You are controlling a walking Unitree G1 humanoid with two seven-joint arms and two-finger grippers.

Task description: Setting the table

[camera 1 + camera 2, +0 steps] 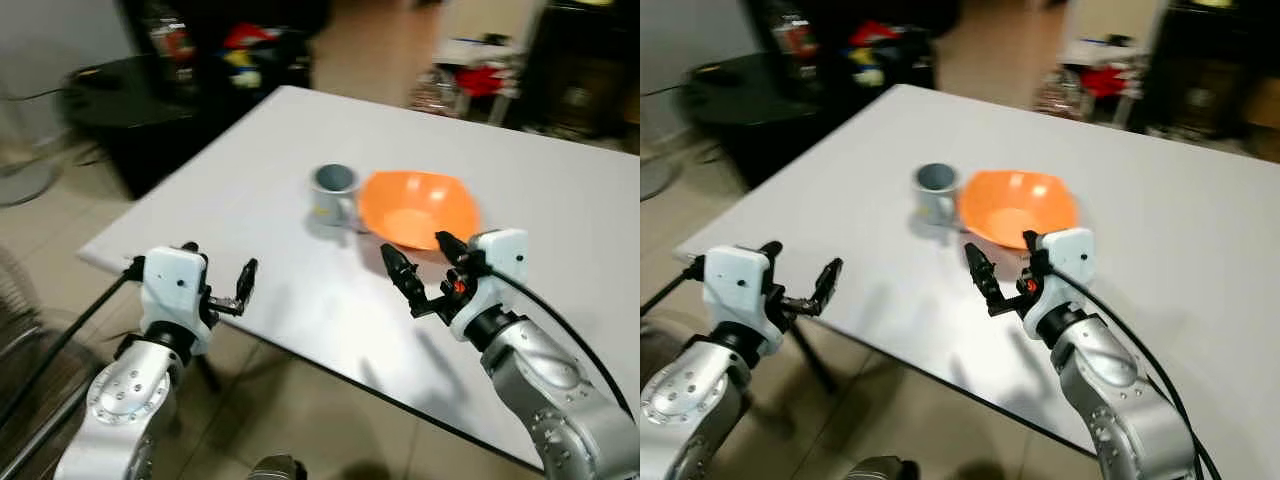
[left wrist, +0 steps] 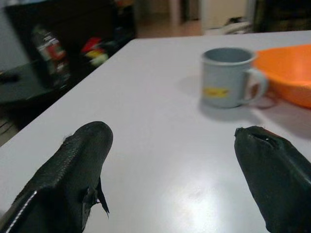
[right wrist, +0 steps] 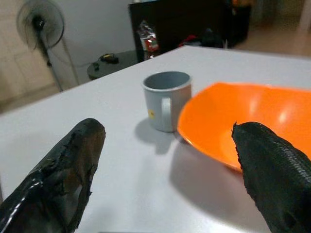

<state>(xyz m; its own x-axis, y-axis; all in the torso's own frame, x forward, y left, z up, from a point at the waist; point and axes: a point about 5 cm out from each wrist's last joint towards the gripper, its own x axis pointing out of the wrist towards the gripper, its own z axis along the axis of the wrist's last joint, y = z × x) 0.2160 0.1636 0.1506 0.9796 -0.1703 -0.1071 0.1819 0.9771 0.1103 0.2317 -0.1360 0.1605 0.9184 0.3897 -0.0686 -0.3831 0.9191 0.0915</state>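
A grey-blue mug stands on the white table, its handle toward an orange bowl that sits right beside it. My right gripper hovers open just in front of the bowl's near rim, with nothing between its fingers. In the right wrist view the mug and the bowl lie just beyond the spread fingertips. My left gripper is open and holds nothing. It sits over the table's near left edge, well short of the mug.
The table's near edge runs diagonally in front of me, with tiled floor below. A black low table and clutter stand at the back left. A standing fan is by the wall. More furniture and red items lie beyond the table.
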